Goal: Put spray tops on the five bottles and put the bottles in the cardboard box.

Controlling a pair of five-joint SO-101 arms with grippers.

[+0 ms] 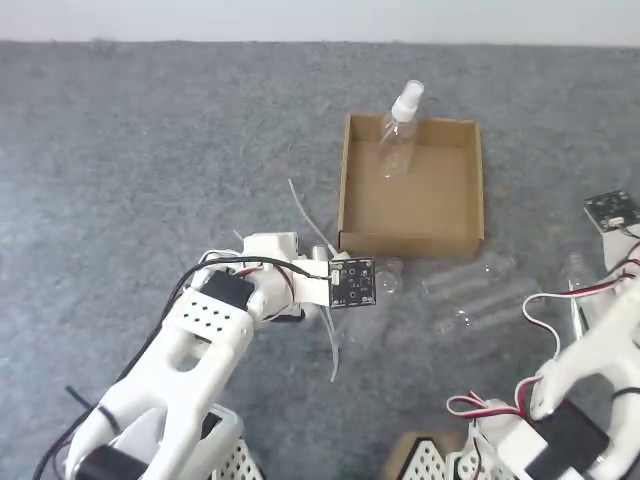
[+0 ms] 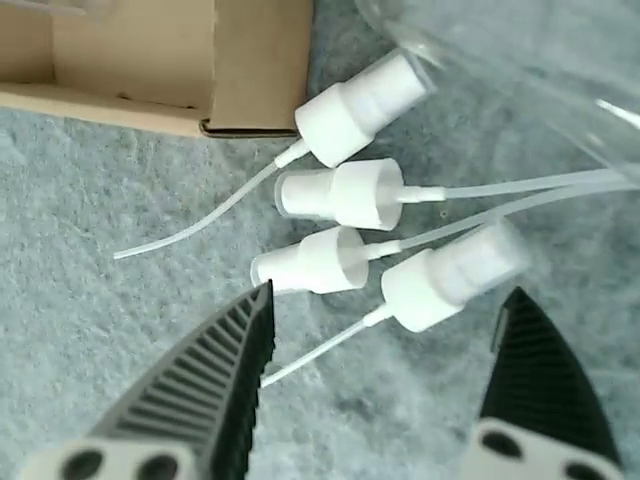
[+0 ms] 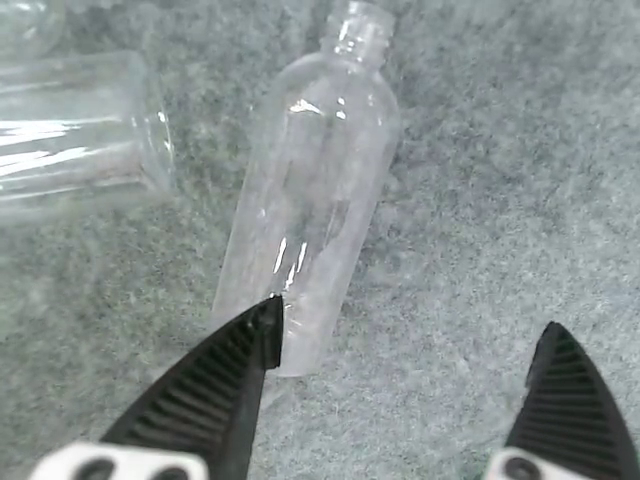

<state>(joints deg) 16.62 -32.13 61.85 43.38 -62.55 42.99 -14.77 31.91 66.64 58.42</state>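
**Item 1: left gripper (image 2: 390,295).** You are holding it spread wide and empty, hanging low over the spray tops (image 2: 340,193). Its fingers are straddling the two nearest tops, which reads as lining up a pick.

**Item 2: spray tops.** Four are lying on their sides on the grey carpeted table (image 1: 150,150), bunched just beside a corner of the cardboard box (image 2: 250,70). Their dip tubes (image 2: 190,232) are trailing out both ways. The tops are lying close together, so closing on one is likely to be nudging its neighbour.

**Item 3: cardboard box.** It is sitting open-topped toward the far middle of the table, where either arm is probably reaching it.

**Item 4: capped bottle (image 1: 398,135).** It is resting inside the box at the far wall with its spray top fitted. Whether it is standing or leaning cannot be told. One of the five appears finished.

**Item 5: right gripper (image 3: 412,314).** You are keeping it parted and empty above the base end of an uncapped bottle (image 3: 310,200) lying on its side. One finger is overlapping the base, though contact cannot be told. A grasp here would be leaving the neck free for a top.

**Item 6: loose bottles (image 1: 470,290).** These are lying on the table just in front of the box, between the two arms.
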